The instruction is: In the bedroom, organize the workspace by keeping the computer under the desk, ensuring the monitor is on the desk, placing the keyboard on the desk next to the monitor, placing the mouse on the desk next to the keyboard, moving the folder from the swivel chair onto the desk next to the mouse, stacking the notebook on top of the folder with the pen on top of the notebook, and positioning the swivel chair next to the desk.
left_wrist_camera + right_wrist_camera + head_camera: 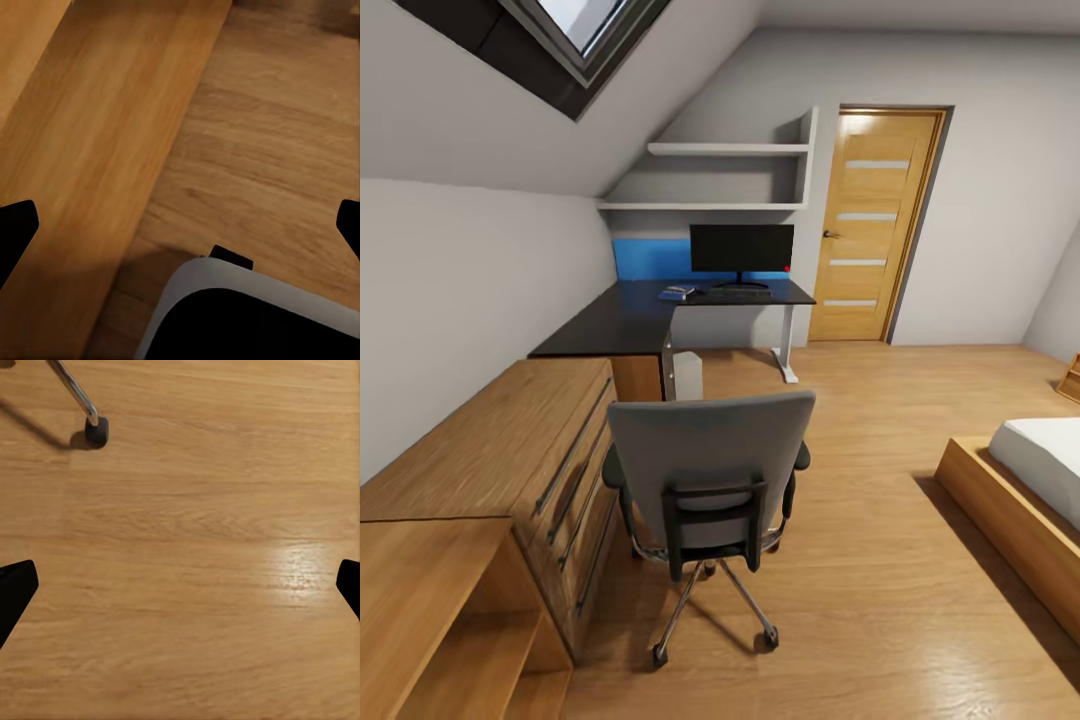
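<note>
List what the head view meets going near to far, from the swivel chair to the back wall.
Swivel chair → computer under the desk → keyboard → monitor → wall shelves.

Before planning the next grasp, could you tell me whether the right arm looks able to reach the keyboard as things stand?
Probably not. The keyboard lies on the far desk, with the chair between, and the open right gripper hangs over bare floor.

Swivel chair (710, 480) backrest hides seat. Small items (678, 292) on desk (620, 320) beside monitor (741, 250) too small to identify. Bed (1035, 470) cut off at frame edge. Computer (685, 375) under desk partly hidden.
</note>
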